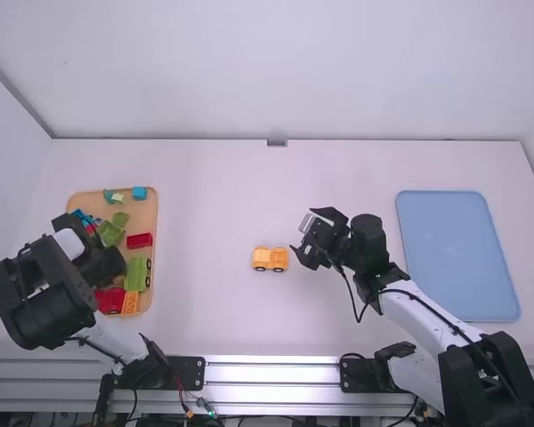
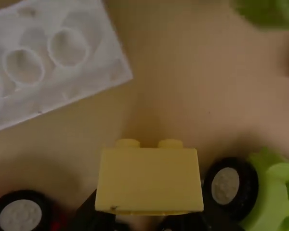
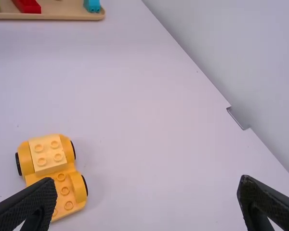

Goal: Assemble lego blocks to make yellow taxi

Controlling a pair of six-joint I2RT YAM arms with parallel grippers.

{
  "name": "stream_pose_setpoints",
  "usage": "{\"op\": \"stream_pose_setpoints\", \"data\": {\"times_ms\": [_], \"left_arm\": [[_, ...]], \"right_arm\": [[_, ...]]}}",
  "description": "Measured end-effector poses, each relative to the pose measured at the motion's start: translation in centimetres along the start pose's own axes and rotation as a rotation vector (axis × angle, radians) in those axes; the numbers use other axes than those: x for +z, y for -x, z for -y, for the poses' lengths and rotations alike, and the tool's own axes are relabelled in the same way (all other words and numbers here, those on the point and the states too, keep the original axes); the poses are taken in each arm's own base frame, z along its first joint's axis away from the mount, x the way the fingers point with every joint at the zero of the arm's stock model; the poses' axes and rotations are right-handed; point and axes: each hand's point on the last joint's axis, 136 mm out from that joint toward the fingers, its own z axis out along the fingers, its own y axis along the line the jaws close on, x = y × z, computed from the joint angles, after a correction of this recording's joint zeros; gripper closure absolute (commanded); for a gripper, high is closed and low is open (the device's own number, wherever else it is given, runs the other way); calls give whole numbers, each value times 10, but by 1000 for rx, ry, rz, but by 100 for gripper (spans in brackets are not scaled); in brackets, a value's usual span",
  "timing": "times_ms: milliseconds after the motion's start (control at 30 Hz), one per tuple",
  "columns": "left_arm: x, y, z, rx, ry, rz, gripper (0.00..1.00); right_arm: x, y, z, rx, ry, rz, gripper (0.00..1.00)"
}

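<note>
Well, left gripper [image 1: 103,264] pinches yellow block [image 2: 149,180]; right gripper [image 1: 303,231] gapes (quite wide).

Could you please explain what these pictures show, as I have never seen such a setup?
Two robot arms, left and right, work at a white table. The high view looks down from above and behind them; each wrist view comes from a camera on that arm, its own fingers at the bottom edge.

A small yellow-orange car stands mid-table. A wooden tray with colored blocks lies on the left, a blue tray on the right. The left gripper holds a pale yellow block; the right gripper is open and empty.
</note>
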Motion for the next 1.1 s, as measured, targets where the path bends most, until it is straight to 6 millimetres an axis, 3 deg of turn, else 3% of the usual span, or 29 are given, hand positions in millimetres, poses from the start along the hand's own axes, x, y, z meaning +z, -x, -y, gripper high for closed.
{"op": "stream_pose_setpoints", "data": {"times_ms": [167,333,433,533,567,633,833,933,1100], "left_arm": [[-9,6,9,-2,-47,-22,98],[-34,35,24,10,-124,29,98],[-45,47,42,81,-203,67,98],[-54,47,72,215,-348,98,98],[-54,47,72,215,-348,98,98],[-71,41,99,342,-491,153,98],[-123,14,145,619,-729,333,98],[-148,-18,177,841,-856,422,98],[-167,-64,225,1130,-1037,509,98]], "right_arm": [[0,8,-3,-11,21,41,1],[-2,30,4,63,10,134,1],[-4,40,9,166,7,175,1],[-4,43,10,269,19,182,1],[-4,43,10,269,19,182,1],[0,54,19,327,26,200,1],[25,73,41,462,135,238,1],[45,74,47,545,279,253,1],[57,79,36,589,525,293,1]]}}
